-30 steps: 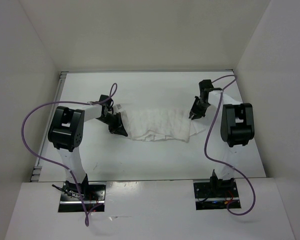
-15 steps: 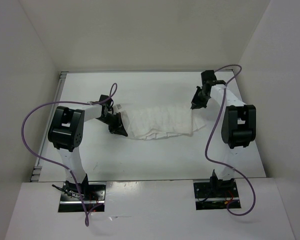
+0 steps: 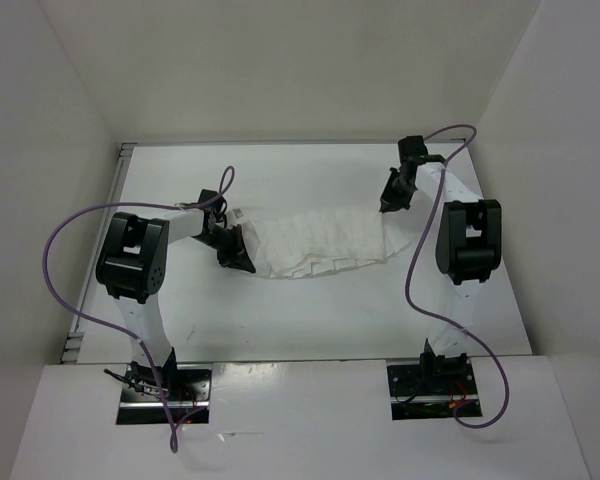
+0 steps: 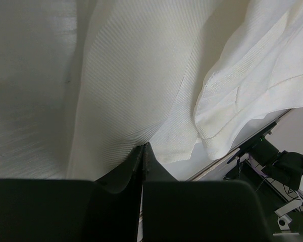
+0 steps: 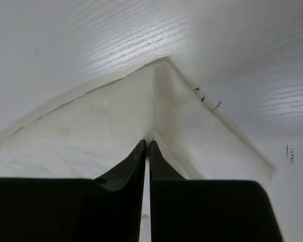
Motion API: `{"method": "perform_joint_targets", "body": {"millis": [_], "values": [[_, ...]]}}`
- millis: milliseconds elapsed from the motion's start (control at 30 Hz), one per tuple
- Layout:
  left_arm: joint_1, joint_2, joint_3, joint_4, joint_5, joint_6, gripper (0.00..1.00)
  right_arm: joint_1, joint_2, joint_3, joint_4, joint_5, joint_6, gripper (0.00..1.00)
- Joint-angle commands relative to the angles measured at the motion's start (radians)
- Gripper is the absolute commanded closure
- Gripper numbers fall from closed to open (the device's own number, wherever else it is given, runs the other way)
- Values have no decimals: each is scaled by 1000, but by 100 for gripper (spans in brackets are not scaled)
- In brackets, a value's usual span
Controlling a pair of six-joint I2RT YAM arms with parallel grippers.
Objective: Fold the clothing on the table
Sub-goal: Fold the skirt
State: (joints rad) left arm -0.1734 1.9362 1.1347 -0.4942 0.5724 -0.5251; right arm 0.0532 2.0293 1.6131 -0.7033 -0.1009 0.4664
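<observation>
Currently: clothing lies mid-table, drawn out as a long band between the two grippers. In the top view it slants from nearer on the left to farther on the right.

Left gripper: sits at the band's left end. In the left wrist view the fingers are pressed together, with pleated fabric gathered right at the tips, so it is pinching the clothing. From there the cloth fans away. A second, doubled layer with a stitched hem overlaps it toward the right of that view.

Right gripper: sits at the band's far-right end. In the right wrist view the fingers are closed to a thin slit, nipping the cloth along a crease. Fabric rises to a point beyond the tips and slopes off to both sides like a tent.

Near edge of the band: rumpled, with small folds hanging toward the arm bases.

Table: a few small dark marks just beside the cloth's right edge in the right wrist view.

Purple cables loop off both arms.
</observation>
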Motion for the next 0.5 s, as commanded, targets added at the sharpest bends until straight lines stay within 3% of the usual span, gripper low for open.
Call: {"method": "perform_joint_targets", "body": {"millis": [0,67,133,200,333,467], "values": [[0,4,-10,-4,-86,33,100,-7,11,19,103,56,-8,92],[0,-6,-10,-4,-77,42,99,-16,11,28,105,37,-17,71],[0,-20,11,-35,-66,54,93,-26,11,53,73,23,-17,62],[11,-80,34,-46,-55,65,74,-26,-53,35,73,55,-26,52],[11,-209,111,-107,-31,99,55,-26,-181,-51,90,112,-69,26],[11,-287,230,-152,30,137,53,-44,-190,-102,51,125,-109,21]]}}
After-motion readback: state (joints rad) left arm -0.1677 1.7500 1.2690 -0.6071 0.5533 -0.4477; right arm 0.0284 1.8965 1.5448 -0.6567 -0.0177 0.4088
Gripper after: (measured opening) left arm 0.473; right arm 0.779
